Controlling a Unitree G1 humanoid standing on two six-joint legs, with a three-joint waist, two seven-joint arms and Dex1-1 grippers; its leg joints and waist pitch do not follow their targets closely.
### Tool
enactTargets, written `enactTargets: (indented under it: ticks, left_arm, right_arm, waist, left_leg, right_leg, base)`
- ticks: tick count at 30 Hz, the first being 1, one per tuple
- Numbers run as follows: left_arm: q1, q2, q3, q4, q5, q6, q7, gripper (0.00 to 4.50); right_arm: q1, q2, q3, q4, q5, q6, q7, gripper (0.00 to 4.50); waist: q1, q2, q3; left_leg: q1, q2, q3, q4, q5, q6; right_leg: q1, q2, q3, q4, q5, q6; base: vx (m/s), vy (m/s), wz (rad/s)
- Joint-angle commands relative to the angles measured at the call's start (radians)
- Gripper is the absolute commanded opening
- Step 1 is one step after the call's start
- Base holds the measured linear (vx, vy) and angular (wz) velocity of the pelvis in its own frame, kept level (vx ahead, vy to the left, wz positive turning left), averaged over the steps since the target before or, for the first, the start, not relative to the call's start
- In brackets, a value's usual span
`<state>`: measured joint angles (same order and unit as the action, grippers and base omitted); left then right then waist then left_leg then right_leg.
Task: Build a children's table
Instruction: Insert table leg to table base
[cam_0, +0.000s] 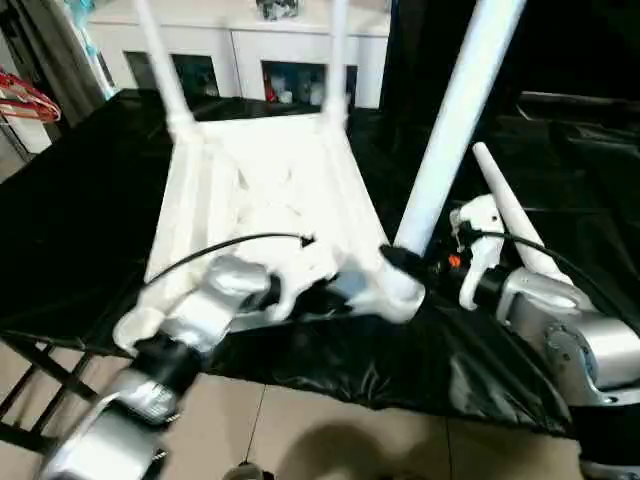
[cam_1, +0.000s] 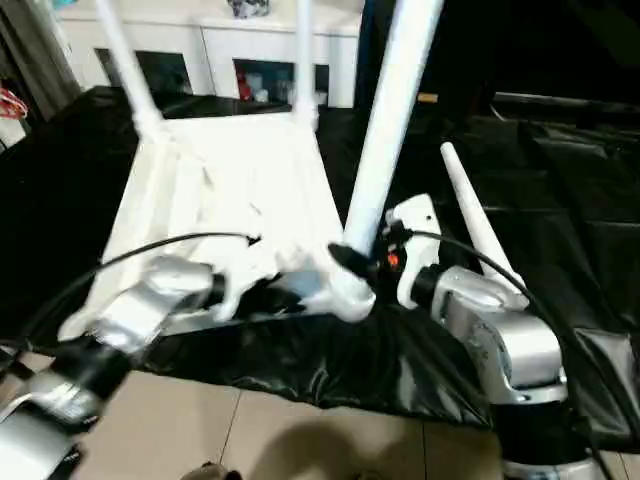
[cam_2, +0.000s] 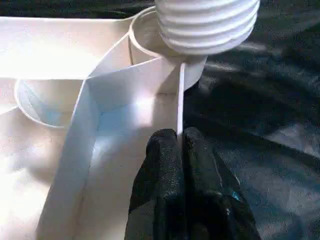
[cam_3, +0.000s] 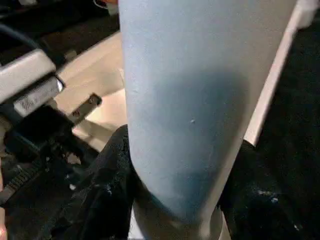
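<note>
The white table top (cam_0: 260, 190) lies upside down on a black cloth, ribs facing up. Two legs (cam_0: 160, 60) (cam_0: 337, 60) stand in its far corner sockets. A third leg (cam_0: 450, 130) leans over the near right corner socket (cam_2: 150, 35), its threaded end (cam_2: 207, 25) just above the socket. My right gripper (cam_0: 405, 262) is shut on this leg near its base, with black fingers (cam_3: 107, 190) on both sides. My left gripper (cam_2: 180, 145) is shut on the thin rim of the top beside that socket. The fourth leg (cam_0: 510, 215) lies on the cloth to the right.
A white cabinet (cam_0: 250, 50) with glass doors stands behind the work surface. The black cloth (cam_0: 80, 200) drapes over the front edge, with tiled floor (cam_0: 300, 430) below. Red hangers (cam_0: 25, 100) show at the far left.
</note>
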<state>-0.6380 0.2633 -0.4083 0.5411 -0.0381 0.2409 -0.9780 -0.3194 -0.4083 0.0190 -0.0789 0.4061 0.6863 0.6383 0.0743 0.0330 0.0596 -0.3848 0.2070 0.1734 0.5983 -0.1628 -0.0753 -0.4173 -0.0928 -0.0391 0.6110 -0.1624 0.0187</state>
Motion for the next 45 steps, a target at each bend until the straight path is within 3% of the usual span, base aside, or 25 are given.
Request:
enactTargets:
  ticks: [1,6,9,13,18,24,32,38,45]
  left_arm:
    - [-0.021,0.001,0.035,0.010,-0.012,-0.010,0.021,0.00]
    - [-0.024,-0.019,0.036,0.025,-0.007,-0.035,0.005,0.00]
    - [-0.022,-0.021,0.033,0.025,-0.006,-0.047,-0.004,0.00]
    - [-0.013,-0.023,0.023,0.015,-0.016,-0.081,-0.043,0.00]
    - [-0.010,-0.023,0.020,0.016,-0.009,-0.095,-0.052,0.00]
    - [-0.012,-0.018,0.015,0.027,0.004,-0.111,-0.064,0.00]
    - [-0.010,-0.013,0.010,0.029,0.009,-0.115,-0.079,0.00]
    - [-0.012,-0.017,0.016,0.039,0.015,-0.118,-0.078,0.00]
    - [-0.020,-0.024,0.019,0.052,0.018,-0.120,-0.068,0.00]
  right_arm:
    - [-0.028,-0.010,0.012,0.019,-0.023,-0.012,0.000,1.87]
    - [-0.062,-0.003,0.017,0.088,-0.058,-0.052,-0.018,1.87]
    - [-0.077,-0.003,0.018,0.114,-0.065,-0.062,-0.019,1.87]
    - [-0.096,-0.002,0.030,0.164,-0.083,-0.084,-0.006,1.87]
    - [-0.092,-0.007,0.047,0.186,-0.086,-0.082,0.018,1.87]
    - [-0.074,-0.014,0.045,0.191,-0.075,-0.074,0.041,1.87]
    - [-0.050,0.014,-0.001,0.238,-0.062,-0.123,0.030,1.87]
    - [0.012,0.070,-0.100,0.253,0.028,-0.140,0.030,1.87]
    - [0.091,0.102,-0.121,0.278,0.032,-0.205,0.021,1.87]
  waist:
    - [0.004,-0.015,-0.075]
    - [0.001,-0.018,-0.077]
    - [0.001,-0.016,-0.079]
    - [0.003,-0.022,-0.080]
    - [0.001,-0.022,-0.076]
    - [0.002,-0.020,-0.077]
    - [0.004,-0.019,-0.077]
    - [0.007,-0.016,-0.079]
    - [0.011,-0.014,-0.077]
  left_leg:
    - [0.009,-0.001,0.003,-0.071,-0.260,-0.017]
    - [0.012,0.001,0.005,-0.068,-0.244,-0.004]
    - [0.011,0.002,0.006,-0.067,-0.226,0.002]
    - [0.007,0.002,0.007,-0.065,-0.201,0.015]
    - [0.011,0.003,0.008,-0.067,-0.227,0.016]
    - [0.011,0.003,0.007,-0.068,-0.227,0.013]
    - [0.011,0.003,0.007,-0.068,-0.235,0.013]
    - [0.013,0.005,0.006,-0.069,-0.244,0.016]
    - [0.013,0.005,0.006,-0.072,-0.265,0.012]
  right_leg:
    - [0.053,-0.029,0.020,-0.085,-0.337,-0.158]
    - [0.050,-0.029,0.020,-0.082,-0.311,-0.175]
    - [0.053,-0.029,0.021,-0.077,-0.268,-0.190]
    - [0.057,-0.030,0.020,-0.072,-0.232,-0.200]
    - [0.053,-0.030,0.020,-0.078,-0.288,-0.188]
    - [0.053,-0.030,0.021,-0.079,-0.283,-0.186]
    - [0.053,-0.031,0.020,-0.078,-0.279,-0.195]
    - [0.052,-0.032,0.020,-0.080,-0.281,-0.198]
    - [0.050,-0.032,0.019,-0.083,-0.296,-0.192]
  base:
    - [0.000,0.000,0.00]
    - [0.000,0.000,0.00]
    - [0.000,0.000,0.00]
    - [0.000,0.000,0.00]
    - [0.000,0.000,0.00]
    - [0.000,0.000,0.00]
    - [0.000,0.000,0.00]
    - [0.000,0.000,0.00]
    - [0.000,0.000,0.00]
